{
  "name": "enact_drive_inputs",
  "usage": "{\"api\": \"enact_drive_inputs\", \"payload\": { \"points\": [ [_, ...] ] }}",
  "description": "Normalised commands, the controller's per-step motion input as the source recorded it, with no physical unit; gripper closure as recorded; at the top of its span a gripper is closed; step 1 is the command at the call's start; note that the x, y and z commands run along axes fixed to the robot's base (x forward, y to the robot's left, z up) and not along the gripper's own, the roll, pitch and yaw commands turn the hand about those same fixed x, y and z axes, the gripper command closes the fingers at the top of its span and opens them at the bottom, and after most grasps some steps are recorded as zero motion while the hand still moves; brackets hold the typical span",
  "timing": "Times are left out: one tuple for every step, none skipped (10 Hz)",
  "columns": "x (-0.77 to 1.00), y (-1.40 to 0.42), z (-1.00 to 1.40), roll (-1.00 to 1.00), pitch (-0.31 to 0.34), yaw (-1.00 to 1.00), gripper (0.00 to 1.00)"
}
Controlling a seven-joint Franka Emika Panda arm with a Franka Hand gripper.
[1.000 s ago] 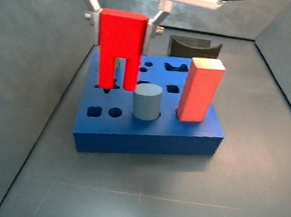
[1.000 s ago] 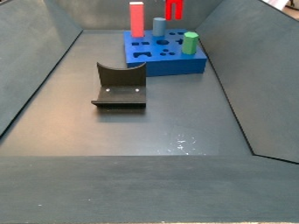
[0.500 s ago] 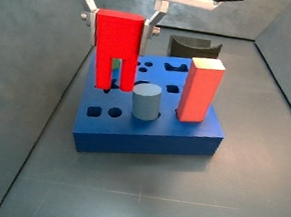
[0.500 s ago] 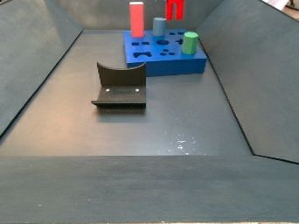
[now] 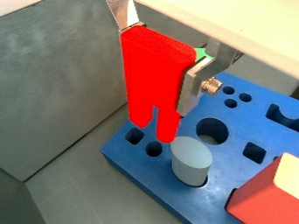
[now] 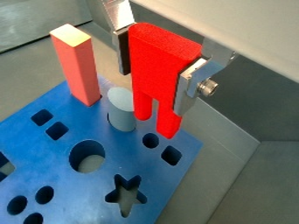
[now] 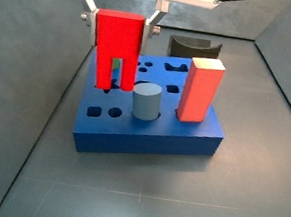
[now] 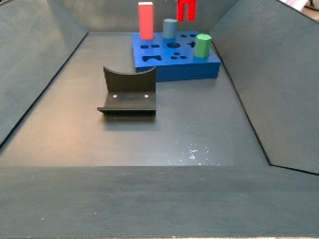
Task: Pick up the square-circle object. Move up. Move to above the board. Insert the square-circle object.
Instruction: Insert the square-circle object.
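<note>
My gripper (image 7: 121, 22) is shut on the square-circle object (image 7: 116, 46), a bright red flat block with a slit dividing it into two legs. It hangs upright over the front left part of the blue board (image 7: 151, 142). In both wrist views the silver fingers (image 5: 194, 83) (image 6: 193, 79) clamp the object (image 5: 152, 79) (image 6: 158, 74) near its top. Its leg tips are just over small holes in the board (image 5: 251, 122) (image 6: 176, 185); I cannot tell if they touch. In a side view only the object (image 8: 186, 9) shows above the board (image 8: 187, 67).
On the board stand a tall orange-red rectangular block (image 7: 201, 88) (image 6: 76, 61), a grey cylinder (image 7: 146, 103) (image 5: 191, 162) and a green cylinder (image 8: 203, 44). The dark fixture (image 8: 127, 91) (image 7: 190, 48) stands on the grey floor. Sloping grey walls surround the floor.
The gripper with the red object has shifted very slightly left and down over the board; over the last half second nothing has visibly moved.
</note>
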Motion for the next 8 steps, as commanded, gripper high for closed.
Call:
{"api": "enact_drive_inputs", "payload": {
  "points": [
    [-0.46, 0.05, -0.19, -0.13, -0.099, -0.19, 1.0],
    [-0.5, 0.07, -0.14, -0.12, -0.106, -0.24, 1.0],
    [-0.38, 0.0, -0.22, -0.07, -0.1, -0.13, 1.0],
    [-0.03, -0.03, -0.52, 0.0, -0.051, 0.0, 1.0],
    [0.09, -0.09, -0.58, 0.0, -0.009, 0.05, 1.0],
    [0.07, -0.03, -0.41, 0.0, -0.004, 0.07, 1.0],
    [0.01, 0.0, -0.16, -0.01, -0.029, 0.0, 1.0],
    [0.0, 0.0, -0.06, -0.02, -0.047, 0.0, 1.0]
  ]
}}
